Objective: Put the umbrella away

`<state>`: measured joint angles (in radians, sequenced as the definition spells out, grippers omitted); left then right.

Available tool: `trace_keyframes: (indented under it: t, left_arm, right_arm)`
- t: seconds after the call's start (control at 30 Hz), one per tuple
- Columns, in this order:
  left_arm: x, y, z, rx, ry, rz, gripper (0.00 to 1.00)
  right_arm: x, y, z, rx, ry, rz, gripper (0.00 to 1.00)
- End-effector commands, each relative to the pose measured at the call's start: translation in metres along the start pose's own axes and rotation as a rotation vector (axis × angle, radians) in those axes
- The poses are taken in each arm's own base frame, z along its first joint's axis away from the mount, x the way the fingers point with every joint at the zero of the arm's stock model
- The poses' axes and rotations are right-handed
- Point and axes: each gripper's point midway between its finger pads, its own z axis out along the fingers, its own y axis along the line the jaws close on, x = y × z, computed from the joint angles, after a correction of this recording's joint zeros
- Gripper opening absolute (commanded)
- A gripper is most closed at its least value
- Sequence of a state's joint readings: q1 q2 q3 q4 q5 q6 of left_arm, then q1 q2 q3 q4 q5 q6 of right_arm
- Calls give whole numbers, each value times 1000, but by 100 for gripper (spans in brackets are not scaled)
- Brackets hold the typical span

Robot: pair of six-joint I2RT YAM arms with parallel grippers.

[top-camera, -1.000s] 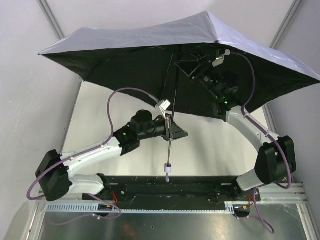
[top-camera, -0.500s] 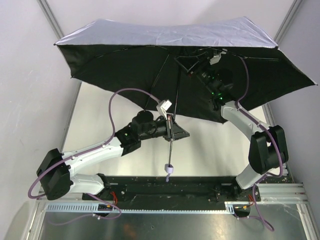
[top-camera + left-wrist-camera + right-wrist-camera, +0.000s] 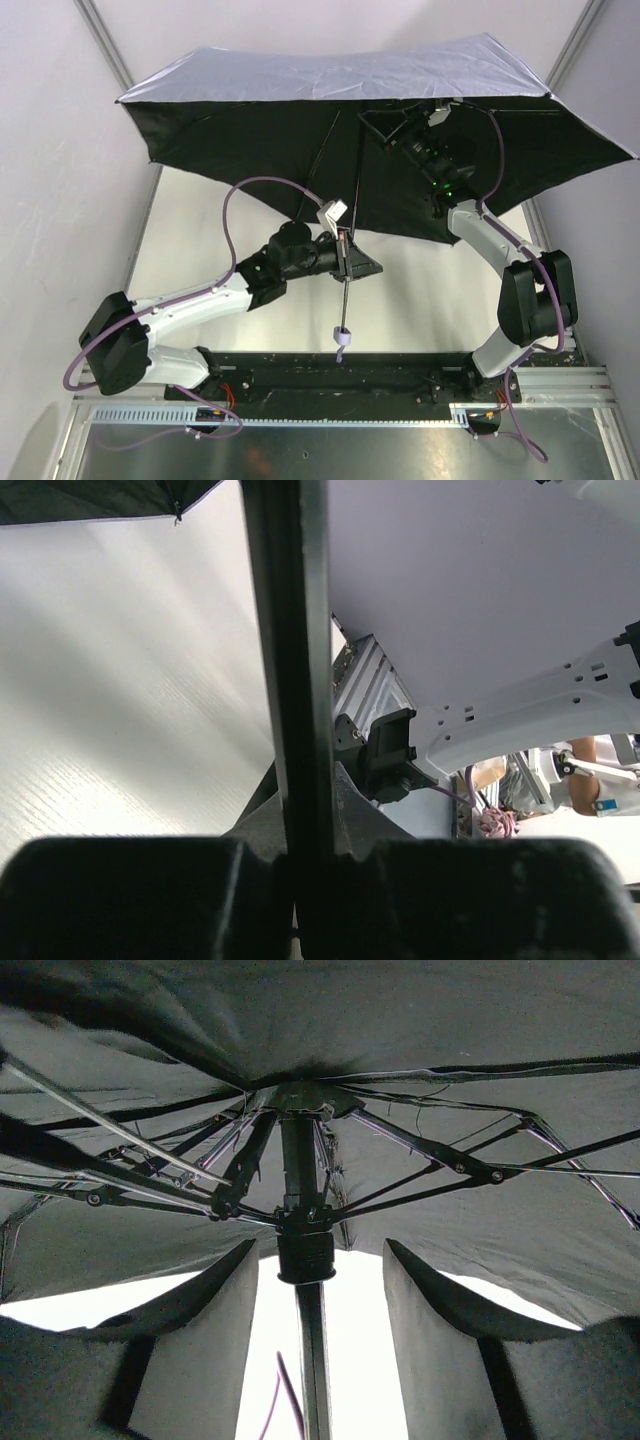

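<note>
Umbrella (image 3: pixel 330 75): fully open, held up above the table (image 3: pixel 200 230), with the canopy spread across almost the whole far side of the cell.

Handling (my estimate): light but bulky. The fabric is soft. The ribs (image 3: pixel 440 1160) are thin and springy and would bend easily, so I take no hold there.

Room: the canopy's edges sit close to the left wall (image 3: pixel 60 200) and the right wall (image 3: pixel 612 240), so I judge sideways swing is tight. The open space is below the canopy and toward the arm bases.

Shaft (image 3: pixel 352 190): thin, stiff and smooth. I expect it could slip or twist in a weak pinch.

Left gripper (image 3: pixel 345 262): clamped on the shaft, roughly midway between canopy and handle (image 3: pixel 341 338).

Right gripper (image 3: pixel 380 128): up under the canopy. Its fingers (image 3: pixel 200 1360) stand apart on either side of the shaft, just below the runner (image 3: pixel 304 1250). There is daylight on both sides and it holds nothing.

Grasp point: the runner collar. It looks rigid and should slide down the shaft.

The handle hangs free.
</note>
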<state>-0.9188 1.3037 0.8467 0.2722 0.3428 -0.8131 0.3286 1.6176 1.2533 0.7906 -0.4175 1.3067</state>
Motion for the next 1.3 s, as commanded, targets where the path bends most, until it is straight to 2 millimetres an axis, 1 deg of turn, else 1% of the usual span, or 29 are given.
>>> trace_keyframes:
  t: [0.0,0.1,0.2,0.23,0.3,0.33,0.37,0.4,0.43,0.5,0.57,0.63,0.7,0.8,0.9,0.93,1.0,1.03,1.13,1.2,1.27]
  left_arm:
    - [3,-27,0,95,7,66,0]
    - [7,-27,0,91,11,64,0]
    - [11,-26,0,89,16,63,0]
    - [13,-26,1,88,18,62,0]
    - [15,-26,1,86,19,60,0]
    - [16,-25,1,85,19,59,0]
    - [17,-25,1,82,17,57,0]
    - [17,-25,1,81,14,54,0]
    - [17,-25,1,81,12,50,0]
    - [15,-26,-1,83,1,48,0]
    - [10,-29,-4,85,-22,48,0]
    - [1,-33,-8,89,-50,52,0]
    - [-13,-36,-14,96,-82,56,0]
    - [-38,-33,-23,99,-128,58,0]
    - [-61,-36,-28,106,-170,101,0]
    - [-68,-34,-31,96,-188,104,0]
    - [-80,-32,-36,90,-212,94,0]
    - [-85,-34,-38,97,-219,99,0]
    - [-92,-48,-42,137,-220,135,0]
    - [-93,-54,-44,156,-217,145,0]
    - [-89,-59,-44,181,-192,133,0]
  right_arm:
    - [-22,48,0,-123,-49,-71,54]
    - [-24,48,1,-127,-62,-70,52]
    - [-26,56,0,-159,-73,-46,51]
    - [-27,58,0,-168,-77,-38,49]
    - [-30,64,-1,-184,-85,-27,40]
    - [-31,67,-2,-192,-89,-26,32]
    - [-31,69,-3,-199,-91,-28,20]
    - [-32,71,-3,-203,-91,-26,10]
    - [-31,73,-4,-211,-87,-26,5]
    - [-28,79,-6,-232,-71,-33,1]
    - [-23,82,-7,-235,-51,-57,0]
    - [-16,79,-8,-198,-24,-88,0]
    - [-6,75,-11,-162,8,-118,0]
    - [14,75,-21,-118,57,-165,0]
    - [38,79,-33,-101,102,-185,0]
    - [42,79,-38,-93,111,-180,0]
    - [55,77,-50,-68,119,-190,0]
    - [64,72,-56,-41,136,-205,0]
    - [104,62,-70,0,218,-207,0]
    - [124,52,-77,27,251,-204,0]
    - [140,46,-82,51,261,-218,0]
